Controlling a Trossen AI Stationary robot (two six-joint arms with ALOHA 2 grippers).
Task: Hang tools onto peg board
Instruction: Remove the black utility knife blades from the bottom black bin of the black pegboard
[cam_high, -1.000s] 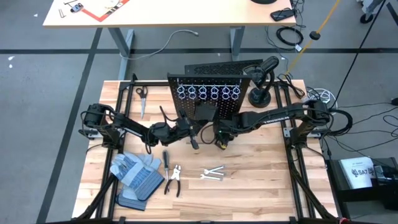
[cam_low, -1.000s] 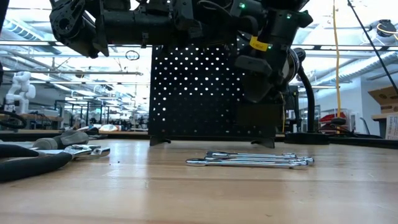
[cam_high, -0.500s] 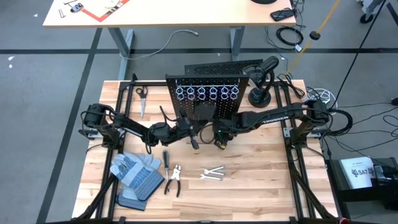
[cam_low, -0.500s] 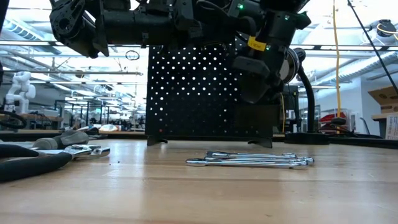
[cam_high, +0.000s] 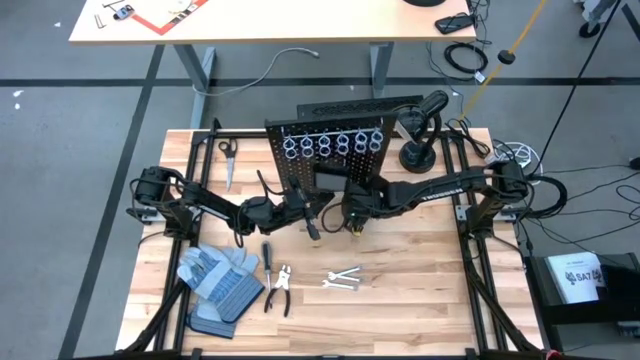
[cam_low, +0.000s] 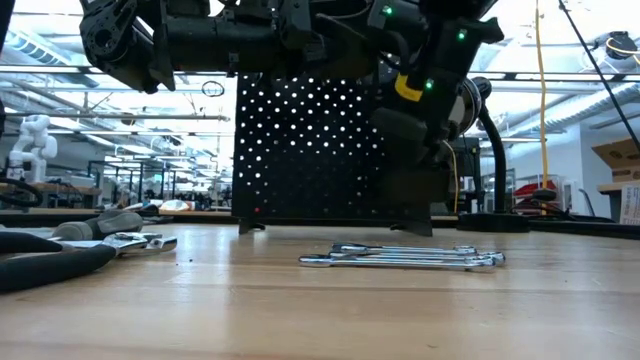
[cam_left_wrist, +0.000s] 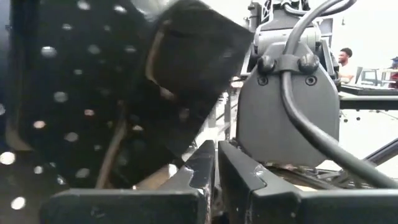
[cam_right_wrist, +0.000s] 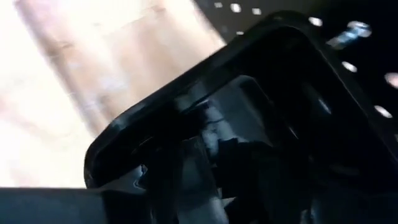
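High view: the peg board (cam_high: 330, 155) is stood upright at the far middle of the table (cam_high: 420, 300), with a row of silver rings (cam_high: 335, 146) along its top. The left gripper (cam_high: 312, 222) is held just in front of the board's lower edge; the right gripper (cam_high: 352, 210) is set close beside it, against the board's lower part. On the table nearer the front are laid the wrenches (cam_high: 342, 279), the pliers (cam_high: 279, 288), a screwdriver (cam_high: 267, 254) and the gloves (cam_high: 218, 281). Scissors (cam_high: 228, 158) are laid at the far left.

Low view: the wrenches (cam_low: 405, 258) are seen flat on the wood in front of the board (cam_low: 310, 150); both arms are hung above.

Left wrist view: the left jaws are shown together, nothing clamped; the fingers (cam_left_wrist: 199, 171) are pointed at a small black bin (cam_left_wrist: 180, 93) on the board.

Right wrist view: a black bin (cam_right_wrist: 261, 124) is seen very close; whether the right jaws are apart cannot be told.
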